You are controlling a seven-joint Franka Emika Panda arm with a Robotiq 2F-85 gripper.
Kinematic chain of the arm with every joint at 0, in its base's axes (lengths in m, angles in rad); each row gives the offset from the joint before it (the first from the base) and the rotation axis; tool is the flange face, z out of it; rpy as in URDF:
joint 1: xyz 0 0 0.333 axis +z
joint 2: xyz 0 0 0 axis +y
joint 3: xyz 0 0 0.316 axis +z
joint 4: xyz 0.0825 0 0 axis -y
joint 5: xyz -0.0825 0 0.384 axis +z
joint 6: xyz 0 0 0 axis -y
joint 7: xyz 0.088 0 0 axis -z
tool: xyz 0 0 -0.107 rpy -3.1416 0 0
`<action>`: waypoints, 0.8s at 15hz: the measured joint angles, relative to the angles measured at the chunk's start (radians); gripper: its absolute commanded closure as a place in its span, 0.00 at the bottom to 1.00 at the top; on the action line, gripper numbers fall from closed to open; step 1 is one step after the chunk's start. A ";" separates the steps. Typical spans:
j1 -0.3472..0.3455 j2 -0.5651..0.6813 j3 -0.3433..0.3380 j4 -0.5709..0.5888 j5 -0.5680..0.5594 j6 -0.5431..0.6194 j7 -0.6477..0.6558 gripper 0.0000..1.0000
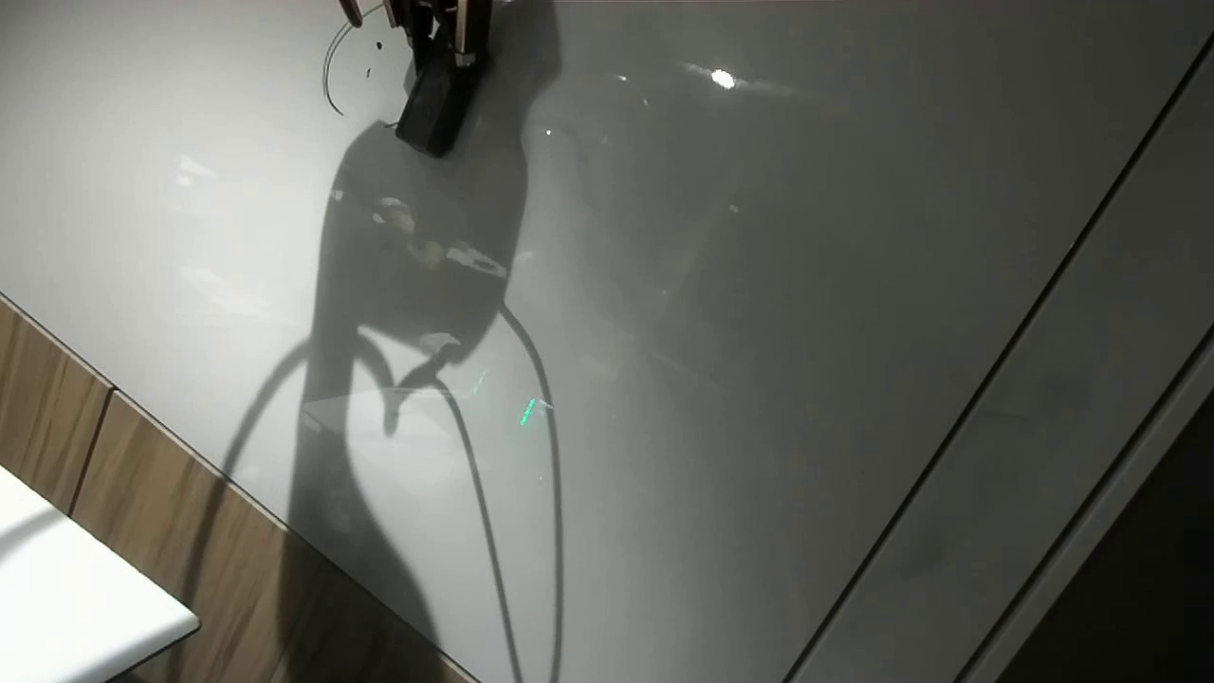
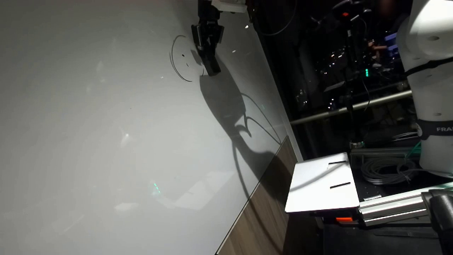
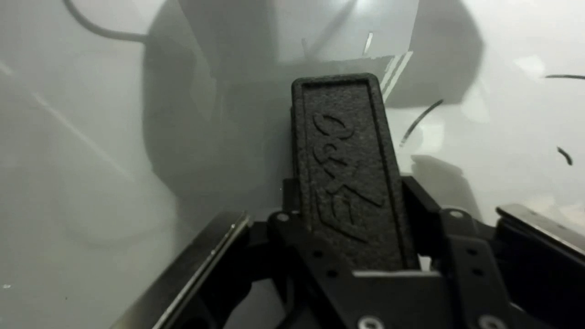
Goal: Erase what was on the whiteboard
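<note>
Fingers (image 3: 421, 214) grip a grainy oblong eraser (image 3: 352, 173); glossy whiteboard (image 1: 711, 379) bears arcs (image 3: 419, 121).

In both exterior views we log strokes (image 2: 172, 61) on the whiteboard (image 2: 116, 152), left of the eraser (image 2: 213, 67). Below the eraser: wood strip (image 2: 253, 221), then panel (image 2: 318, 194).

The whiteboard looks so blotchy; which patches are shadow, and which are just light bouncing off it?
In both exterior views, a big shadow with thin cable-like streaks falls across the whiteboard; in an exterior view, the small brilliant spot is glare; in the wrist view, pale reflections overlap shadow beside the black eraser, which looks fairly crisp.
</note>
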 measured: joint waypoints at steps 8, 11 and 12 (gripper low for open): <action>0.002 -0.010 -0.001 -0.036 0.001 0.031 0.002 0.70; 0.012 -0.015 0.006 -0.048 0.005 0.039 0.013 0.70; 0.019 -0.017 0.011 -0.054 0.009 0.046 0.020 0.70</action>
